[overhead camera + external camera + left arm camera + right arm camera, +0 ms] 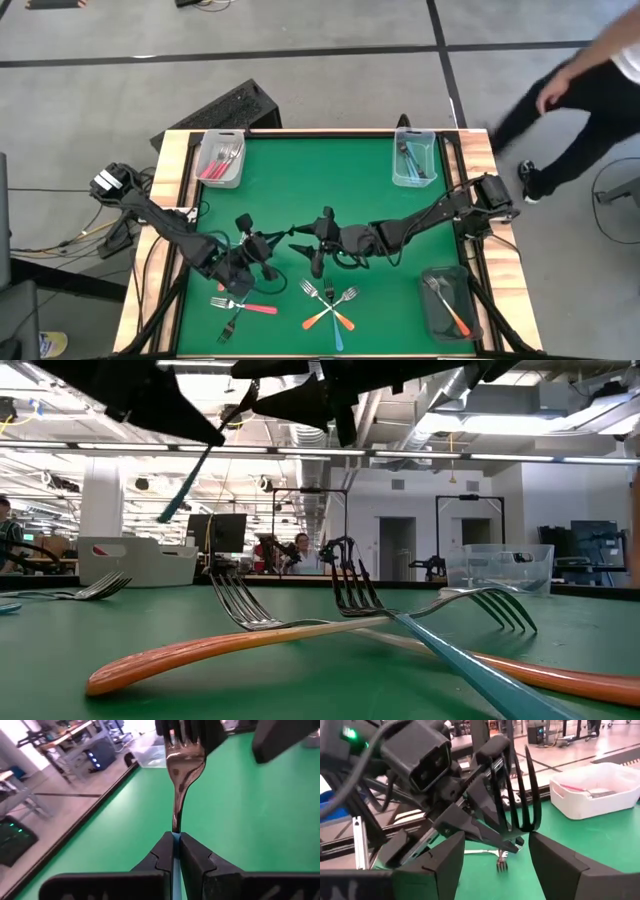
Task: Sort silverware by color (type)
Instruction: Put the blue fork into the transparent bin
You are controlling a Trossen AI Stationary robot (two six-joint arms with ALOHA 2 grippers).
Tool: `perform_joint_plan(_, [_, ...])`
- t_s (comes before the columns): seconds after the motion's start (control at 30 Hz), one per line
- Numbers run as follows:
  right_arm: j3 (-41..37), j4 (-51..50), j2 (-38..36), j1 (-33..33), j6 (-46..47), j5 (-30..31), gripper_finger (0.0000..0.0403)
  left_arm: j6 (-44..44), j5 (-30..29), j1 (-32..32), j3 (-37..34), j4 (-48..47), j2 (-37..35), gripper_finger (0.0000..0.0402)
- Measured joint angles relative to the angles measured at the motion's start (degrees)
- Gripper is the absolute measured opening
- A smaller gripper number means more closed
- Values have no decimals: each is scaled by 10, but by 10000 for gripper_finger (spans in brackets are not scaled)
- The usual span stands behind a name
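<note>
**Mid-air handover of a blue-handled fork above the green tabletop**

Item in hand: one blue-handled fork (185,767), clamped by its handle in the closed left tool (176,851), tines pointing toward the right arm. It is held above the middle of the tabletop (320,180).

Right tool (497,852): fingers spread wide, set either side of the fork's tines, not gripping anything.

Loose stock on the tabletop: a crossed cluster of an orange-handled fork (318,317), a second orange-handled one and a blue-handled fork (335,325) near the front edge; a pink-red-handled fork (245,306) and a dark-looking one (229,326) to their left.

Containers:
- Back-left white bin (203,170): pink-red-handled forks.
- Back-right clear bin (399,172): blue-handled forks.
- Front-right dark bin (432,310): orange-handled forks.

Risks, as judged:
- The fork may drop onto the tabletop if the left tool lets go before the right one has closed.
- A close on the slim, shiny tines may slip or twist the fork, since they offer little flat surface.
- The two tools sit very near each other; a small misalignment could knock them together.

A person (580,90) walks past beyond the tabletop's back-right corner.
</note>
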Motion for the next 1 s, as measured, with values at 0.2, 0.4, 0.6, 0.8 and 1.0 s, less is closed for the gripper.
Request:
perform_joint_plan(0.2, [0,11,0,1,-9,9,235,87,86,24,0,89,0,5])
perform_joint_plan(0.4, [0,13,0,0,-17,15,209,124,141,37,0,148,0,6])
perform_joint_plan(0.6, [0,12,0,1,-26,15,144,143,139,40,1,178,0,5])
perform_joint_plan(0.8, [1,13,-1,1,-41,18,106,150,139,40,0,201,0,5])
perform_joint_plan(1.0, [1,6,-5,0,-62,46,106,146,135,50,2,201,0,5])
